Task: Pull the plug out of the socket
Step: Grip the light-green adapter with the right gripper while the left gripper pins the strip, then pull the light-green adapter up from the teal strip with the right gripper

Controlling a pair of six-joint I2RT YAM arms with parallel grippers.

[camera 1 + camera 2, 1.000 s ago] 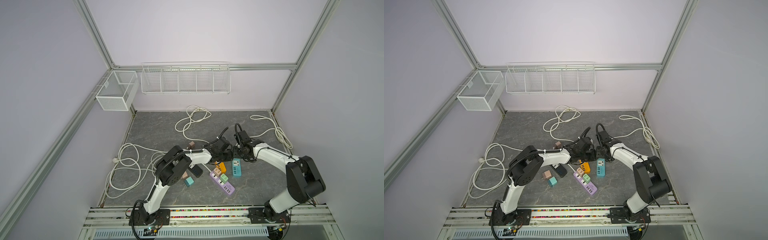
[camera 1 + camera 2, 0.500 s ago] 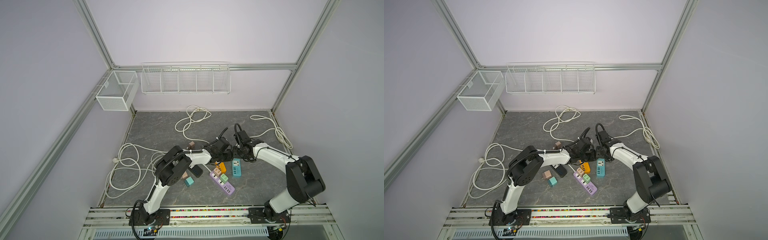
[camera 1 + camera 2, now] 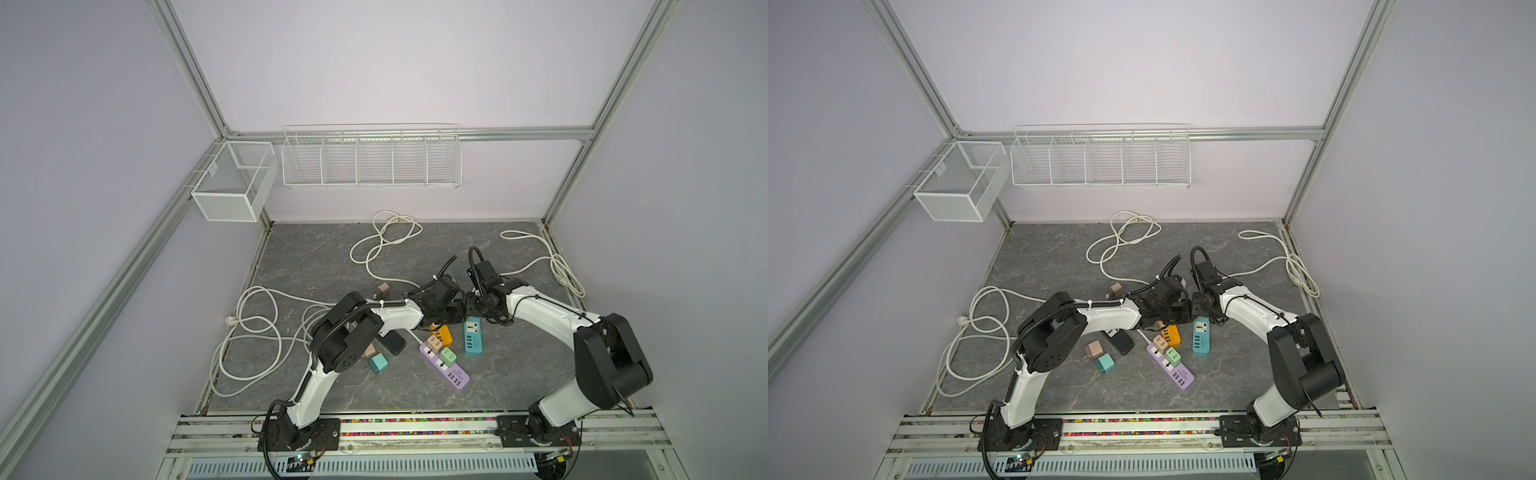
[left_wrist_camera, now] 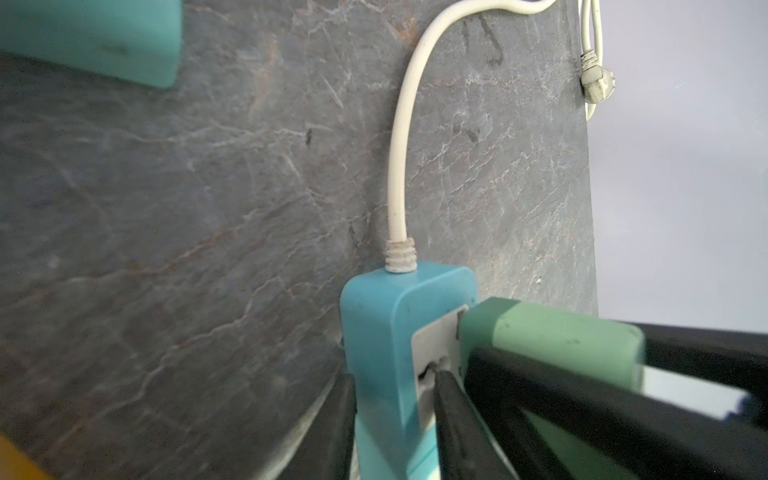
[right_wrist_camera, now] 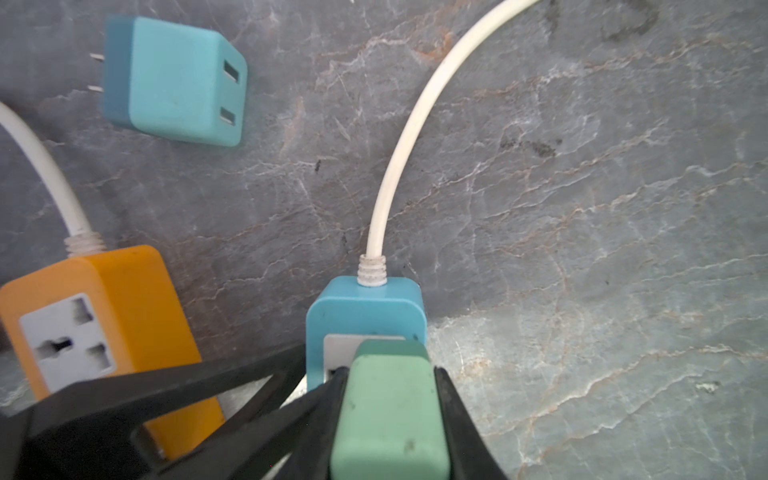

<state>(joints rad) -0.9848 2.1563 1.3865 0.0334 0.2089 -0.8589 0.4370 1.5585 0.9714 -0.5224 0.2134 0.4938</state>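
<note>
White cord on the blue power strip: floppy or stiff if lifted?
Probably floppy: the white round cord bends in loose curves across the grey table. It would likely trail behind the blue plastic power strip it joins.

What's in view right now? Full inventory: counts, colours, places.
table: 1, dark grey
blue power strip: 1, blue, mid-table
green plug: 1, green, against the blue strip's socket
orange power strip: 1, orange, beside the blue
purple power strip: 1, purple, nearer the rail
plugged adapters: 2, tan, green, on the purple strip
black power strip: 1, black, partly under left arm
loose adapters: 4, two teal, pink, brown, scattered; one teal only in wrist views
cables: several, white, coiled left, back, right
wire baskets: 2, white, back wall, left frame
arms: 2, white-black, from front rail
left tool: 1, black, shut on blue power strip
right tool: 1, black, shut on green plug
</note>
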